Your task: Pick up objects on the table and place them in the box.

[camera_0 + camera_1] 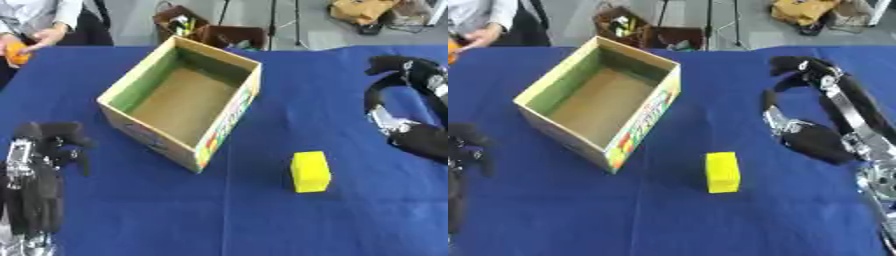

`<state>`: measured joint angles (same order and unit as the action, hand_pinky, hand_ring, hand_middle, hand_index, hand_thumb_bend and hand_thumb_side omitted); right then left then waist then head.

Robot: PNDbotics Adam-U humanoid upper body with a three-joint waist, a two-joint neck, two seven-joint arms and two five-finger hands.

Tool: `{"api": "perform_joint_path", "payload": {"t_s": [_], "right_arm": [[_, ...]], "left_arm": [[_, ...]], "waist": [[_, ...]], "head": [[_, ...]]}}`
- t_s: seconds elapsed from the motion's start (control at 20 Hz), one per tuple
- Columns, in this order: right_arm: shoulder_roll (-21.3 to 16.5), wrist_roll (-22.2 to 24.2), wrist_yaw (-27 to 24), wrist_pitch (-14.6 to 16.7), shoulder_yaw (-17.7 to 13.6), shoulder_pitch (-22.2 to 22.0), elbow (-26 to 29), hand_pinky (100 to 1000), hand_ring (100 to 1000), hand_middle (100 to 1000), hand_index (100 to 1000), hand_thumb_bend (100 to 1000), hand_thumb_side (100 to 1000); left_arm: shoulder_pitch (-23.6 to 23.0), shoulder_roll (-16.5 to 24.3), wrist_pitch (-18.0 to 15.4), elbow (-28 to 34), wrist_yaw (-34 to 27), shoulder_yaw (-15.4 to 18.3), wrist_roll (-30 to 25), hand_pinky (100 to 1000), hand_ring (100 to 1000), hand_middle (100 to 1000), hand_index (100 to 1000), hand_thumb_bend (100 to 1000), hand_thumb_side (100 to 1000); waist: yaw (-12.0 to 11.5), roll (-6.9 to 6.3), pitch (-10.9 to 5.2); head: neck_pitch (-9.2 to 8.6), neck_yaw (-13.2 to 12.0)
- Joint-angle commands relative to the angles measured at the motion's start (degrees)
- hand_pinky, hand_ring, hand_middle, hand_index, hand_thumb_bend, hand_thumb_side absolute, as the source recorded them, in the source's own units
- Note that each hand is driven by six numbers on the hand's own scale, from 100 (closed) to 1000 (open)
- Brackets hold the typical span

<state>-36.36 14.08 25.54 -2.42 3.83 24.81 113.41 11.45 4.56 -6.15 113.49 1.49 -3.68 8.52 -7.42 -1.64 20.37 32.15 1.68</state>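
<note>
I see yellow block (311,171) beside empty box (140,80); right hand (807,137) apart, fingers seemingly curled, holding nothing; left hand (39,150) fingers: cannot tell

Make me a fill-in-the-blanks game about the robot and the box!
1. The block on the table is coloured ____.
2. Inside, the box is ____.
3. The tablecloth is coloured ____.
4. The right robot hand holds ____.

Missing words: yellow; empty; blue; nothing
</note>
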Motion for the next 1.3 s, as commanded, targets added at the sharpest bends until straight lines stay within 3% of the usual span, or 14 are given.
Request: {"api": "perform_joint_path", "payload": {"t_s": [0.05,0.25,0.4,0.65,1.05,1.3], "right_arm": [[-5.4,3.8,1.3,1.1,1.3,1.9,1.2,804,738,774,901,100,509],[-8.9,7.7,1.9,2.7,2.7,4.0,1.2,811,764,791,907,100,568],[-10.7,9.9,1.8,3.8,3.4,5.0,1.2,809,776,800,922,100,779],[-13.2,13.0,1.9,4.6,4.7,5.8,1.2,816,797,806,944,100,997],[-15.3,17.6,1.0,4.3,7.5,7.3,1.2,867,856,853,1000,100,1000],[-15.5,21.0,0.8,3.2,8.5,7.6,1.2,881,867,869,1000,100,692]], "left_arm": [[0.1,1.1,0.1,1.1,0.1,-0.3,-0.1,224,492,444,599,100,964],[0.0,1.2,0.2,1.1,0.0,-0.4,-0.3,224,492,444,599,100,964],[0.0,1.3,0.3,1.1,0.0,-0.4,-0.3,224,492,444,599,100,964],[0.1,1.4,0.5,1.1,0.1,-0.5,-0.5,224,492,444,599,100,964],[0.2,1.5,0.6,1.1,-0.1,-0.7,-0.7,224,493,444,600,100,964],[0.2,1.5,0.7,1.1,0.0,-0.7,-0.7,224,493,444,600,100,964]], "waist": [[-0.1,0.27,-1.37],[-0.3,0.53,-1.50],[-0.4,0.70,-1.54],[-0.5,0.89,-1.52],[-0.8,1.08,-1.64],[-0.8,1.22,-1.54]], "head": [[0.22,0.1],[0.27,0.2],[0.28,0.2],[0.16,0.3],[0.00,0.6],[-0.19,0.6]]}}
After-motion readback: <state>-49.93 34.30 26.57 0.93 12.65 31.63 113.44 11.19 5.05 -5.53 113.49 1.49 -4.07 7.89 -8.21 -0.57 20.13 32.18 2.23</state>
